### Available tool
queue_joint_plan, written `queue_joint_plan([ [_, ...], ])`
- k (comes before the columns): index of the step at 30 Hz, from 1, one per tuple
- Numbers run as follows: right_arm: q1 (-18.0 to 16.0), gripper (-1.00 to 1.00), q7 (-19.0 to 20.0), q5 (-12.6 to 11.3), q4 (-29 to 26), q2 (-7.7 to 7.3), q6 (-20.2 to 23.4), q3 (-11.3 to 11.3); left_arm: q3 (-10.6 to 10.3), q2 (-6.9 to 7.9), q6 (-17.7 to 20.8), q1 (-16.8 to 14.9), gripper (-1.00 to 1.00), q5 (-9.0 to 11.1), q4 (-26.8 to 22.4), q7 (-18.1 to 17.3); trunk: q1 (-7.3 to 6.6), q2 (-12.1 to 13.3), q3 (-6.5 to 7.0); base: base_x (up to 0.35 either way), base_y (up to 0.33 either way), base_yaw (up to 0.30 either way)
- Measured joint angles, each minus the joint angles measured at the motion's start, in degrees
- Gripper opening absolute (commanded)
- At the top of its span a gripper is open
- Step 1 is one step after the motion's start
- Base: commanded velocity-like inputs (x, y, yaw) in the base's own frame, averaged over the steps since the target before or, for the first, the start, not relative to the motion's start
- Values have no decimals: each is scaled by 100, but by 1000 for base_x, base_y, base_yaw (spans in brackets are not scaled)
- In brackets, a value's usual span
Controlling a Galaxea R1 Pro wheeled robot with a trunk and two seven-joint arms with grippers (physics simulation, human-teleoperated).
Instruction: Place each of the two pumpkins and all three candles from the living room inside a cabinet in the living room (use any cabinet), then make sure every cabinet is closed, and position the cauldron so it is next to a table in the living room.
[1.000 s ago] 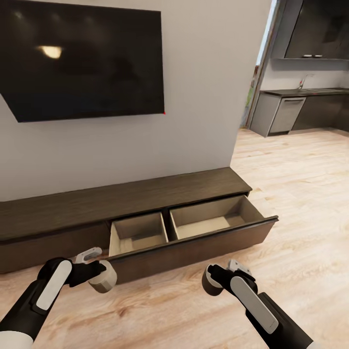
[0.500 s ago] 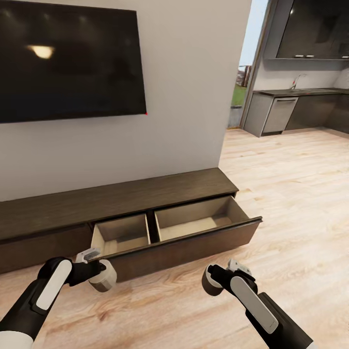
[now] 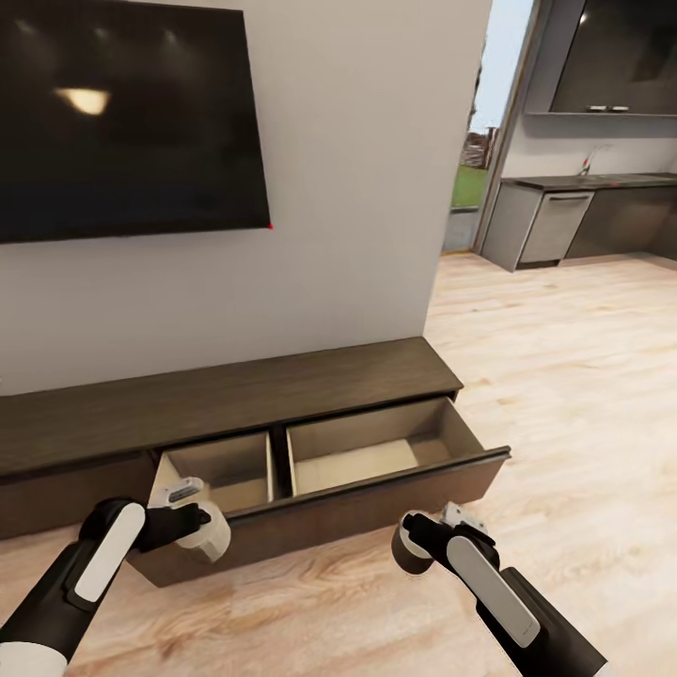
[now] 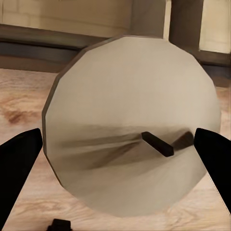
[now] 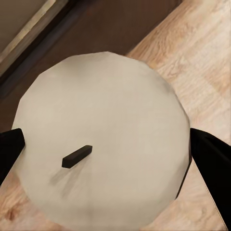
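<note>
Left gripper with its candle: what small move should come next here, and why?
Probably carry the left gripper forward over the drawer front and lower its candle into the open drawer's left compartment. The candle sits between the fingers, level with the cabinet drawer's front edge, and the visible part of that compartment looks bare.

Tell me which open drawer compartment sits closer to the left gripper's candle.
The narrower compartment; the candle in the left gripper hangs just before it. The wider compartment lies beyond.
</note>
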Motion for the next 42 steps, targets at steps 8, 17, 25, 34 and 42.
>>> queue_joint_plan([
  [8,0,-100,-2,1,0,0,0,-1,-31,0,-1,0,-100,0,2,10,0,0,24,168,-274,241],
  [17,0,-100,-6,-4,0,0,0,-1,-37,-7,-1,0,-100,1,3,11,0,0,53,162,-278,246],
  [25,1,-100,-7,-35,-1,-2,0,-8,-97,-10,-1,-2,-100,-2,7,18,0,0,62,189,-277,62],
  [34,2,-100,67,-52,-2,-4,-2,-8,-118,-10,0,-2,-100,-19,8,28,0,0,63,163,-279,-24],
  [42,2,-100,182,-8,-1,-3,2,-4,-118,-10,-1,-2,-100,-15,7,27,1,0,63,147,-281,-84],
])
